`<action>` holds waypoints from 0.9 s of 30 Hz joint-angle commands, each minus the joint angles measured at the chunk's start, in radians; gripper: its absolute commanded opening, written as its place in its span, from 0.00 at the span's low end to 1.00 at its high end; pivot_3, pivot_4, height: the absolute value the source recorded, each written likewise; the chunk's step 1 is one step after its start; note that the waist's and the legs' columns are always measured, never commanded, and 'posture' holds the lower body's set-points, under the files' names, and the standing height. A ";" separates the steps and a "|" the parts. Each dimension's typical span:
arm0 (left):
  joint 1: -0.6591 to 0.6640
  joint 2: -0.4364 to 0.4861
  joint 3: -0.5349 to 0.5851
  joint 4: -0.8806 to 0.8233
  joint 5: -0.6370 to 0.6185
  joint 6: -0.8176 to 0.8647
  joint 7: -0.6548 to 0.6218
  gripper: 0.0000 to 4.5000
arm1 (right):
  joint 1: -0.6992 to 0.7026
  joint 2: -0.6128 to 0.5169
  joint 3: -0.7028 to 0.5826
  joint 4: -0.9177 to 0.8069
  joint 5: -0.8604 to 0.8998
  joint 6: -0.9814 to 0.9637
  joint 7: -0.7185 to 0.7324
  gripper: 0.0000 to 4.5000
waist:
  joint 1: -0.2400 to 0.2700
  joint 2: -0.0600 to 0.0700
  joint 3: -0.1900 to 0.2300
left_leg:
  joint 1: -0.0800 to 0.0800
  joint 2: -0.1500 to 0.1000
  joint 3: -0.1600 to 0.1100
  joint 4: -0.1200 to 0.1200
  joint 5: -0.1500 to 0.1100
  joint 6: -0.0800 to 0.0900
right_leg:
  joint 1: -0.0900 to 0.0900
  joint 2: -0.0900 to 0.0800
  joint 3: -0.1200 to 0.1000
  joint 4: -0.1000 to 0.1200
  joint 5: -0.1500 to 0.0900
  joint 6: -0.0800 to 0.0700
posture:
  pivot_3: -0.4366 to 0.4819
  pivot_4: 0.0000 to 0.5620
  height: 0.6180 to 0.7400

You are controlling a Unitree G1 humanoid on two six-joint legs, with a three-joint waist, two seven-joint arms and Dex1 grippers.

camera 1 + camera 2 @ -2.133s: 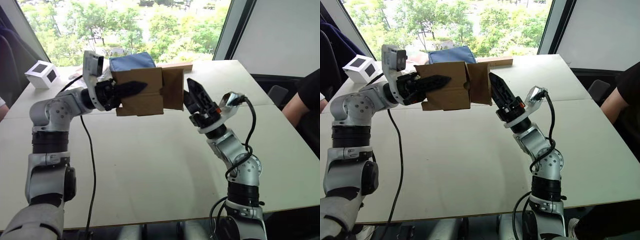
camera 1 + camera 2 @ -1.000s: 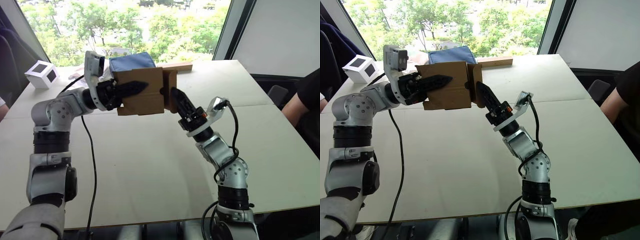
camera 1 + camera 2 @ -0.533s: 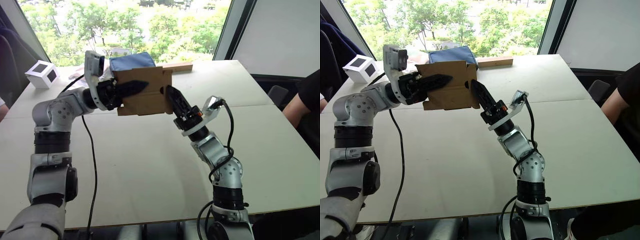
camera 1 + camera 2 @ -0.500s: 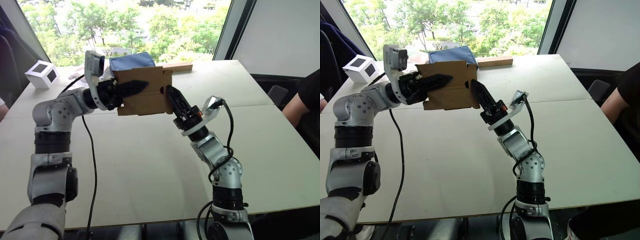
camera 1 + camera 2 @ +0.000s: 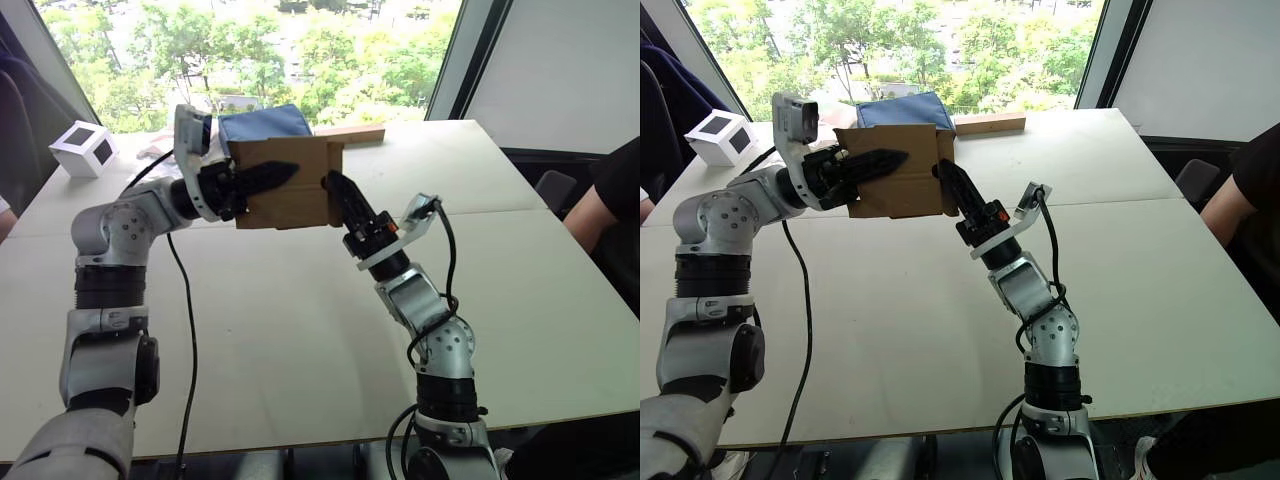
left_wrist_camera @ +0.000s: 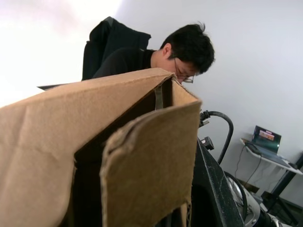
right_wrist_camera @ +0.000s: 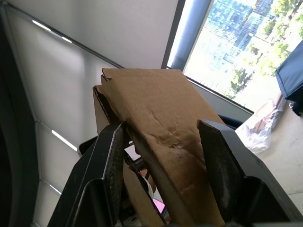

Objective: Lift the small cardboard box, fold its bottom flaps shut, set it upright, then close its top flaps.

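The small cardboard box, plain brown, hangs on its side above the white table. My left gripper is shut on it, one black finger lying along its front face. At the box's right end my right gripper presses against the bottom flaps, which are only partly folded in. In the right wrist view its fingers stand apart, open, with the flap's face between them. The top flaps, at the end by my left gripper, stand open.
A white cube with dark faces sits at the table's far left. A blue cloth bundle and a long wooden block lie behind the box. A person's arm shows at the right edge.
My right gripper has moved left and pushed the flap that stuck out to the right partway in. My left gripper has kept hold of the box nearly in place.
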 commanded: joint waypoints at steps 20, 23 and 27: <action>-0.013 -0.018 0.014 0.001 0.001 -0.043 0.012 0.00 | -0.028 0.065 0.088 -0.041 0.039 -0.020 0.019 0.53 | 0.000 0.000 0.000 | 0.000 0.000 0.000 0.000 0.000 0.000 | 0.000 0.000 0.000 0.000 0.000 0.000 | 0.48 0.27 0.98; -0.013 -0.019 0.012 0.004 0.003 -0.048 0.012 0.00 | -0.023 0.059 0.100 -0.046 0.040 -0.014 0.023 0.53 | 0.000 0.000 0.000 | 0.000 0.000 0.000 0.000 0.000 0.000 | 0.000 0.000 0.000 0.000 0.000 0.000 | 0.48 0.27 0.98; -0.013 -0.010 0.019 0.003 -0.002 -0.044 0.010 0.00 | 0.001 -0.007 0.087 -0.080 0.041 0.011 0.043 0.53 | 0.000 0.000 0.000 | 0.000 0.000 0.000 0.000 0.000 0.000 | 0.000 0.000 0.000 0.000 0.000 0.000 | 0.48 0.27 0.98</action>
